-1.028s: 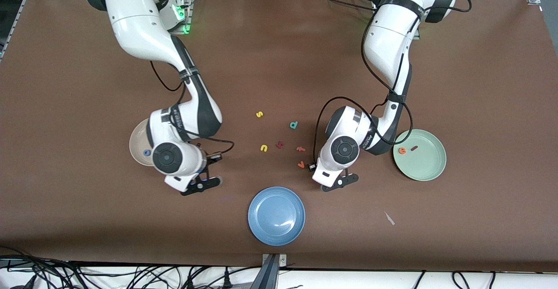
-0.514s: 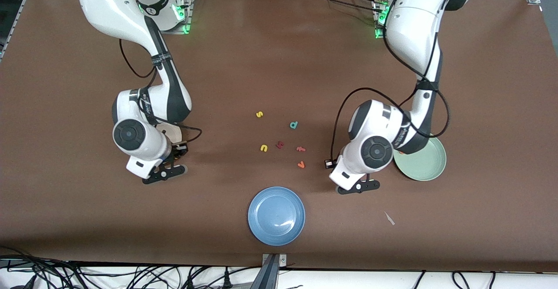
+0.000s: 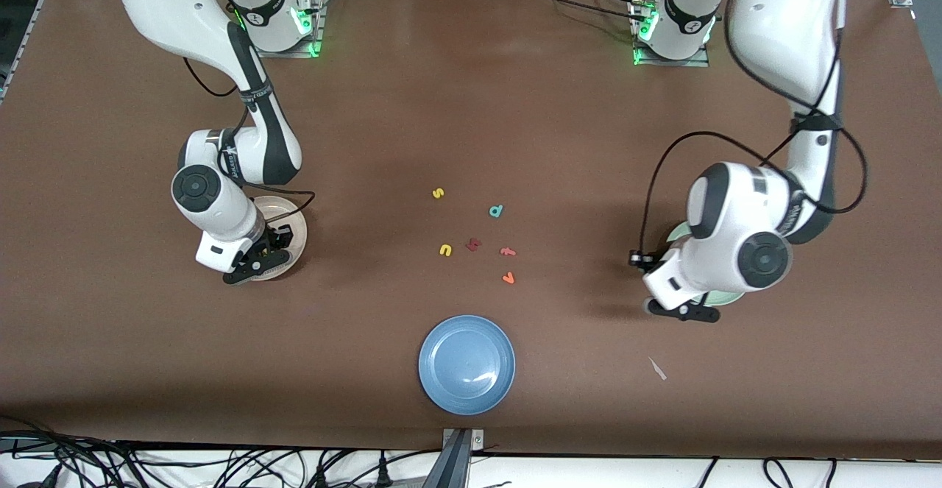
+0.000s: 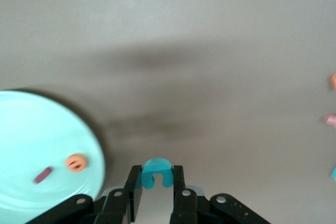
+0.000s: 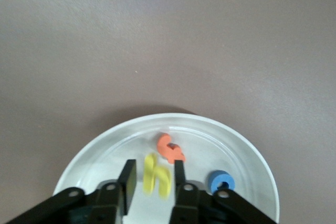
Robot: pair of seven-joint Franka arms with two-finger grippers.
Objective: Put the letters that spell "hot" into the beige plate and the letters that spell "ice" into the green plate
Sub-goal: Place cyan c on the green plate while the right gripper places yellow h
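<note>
My right gripper (image 5: 153, 165) (image 3: 257, 260) hangs low over the beige plate (image 5: 247, 150) (image 3: 296, 229), open. The yellow h (image 5: 157, 176) sits loose between its fingers, with a gap on one side. The orange t (image 5: 170, 149) and the blue o (image 5: 221, 181) lie in that plate. My left gripper (image 4: 157, 170) (image 3: 684, 311) is shut on the teal c (image 4: 156, 173), over the table just beside the rim of the green plate (image 4: 31, 129) (image 3: 728, 298). The orange e (image 4: 76, 162) and the dark red i (image 4: 43, 174) lie in the green plate.
Loose letters lie mid-table: a yellow s (image 3: 438, 193), a teal d (image 3: 496, 211), a small yellow one (image 3: 445, 250), a dark red one (image 3: 473, 244), a pinkish-red one and an orange one (image 3: 507, 252) (image 3: 508, 277). A blue plate (image 3: 466, 364) sits nearer the front camera. A white scrap (image 3: 657, 368) lies near it.
Both arms swung outward from the middle. The right gripper carried the h over the beige plate and parted its jaws. The left gripper carried the c to the green plate's rim.
</note>
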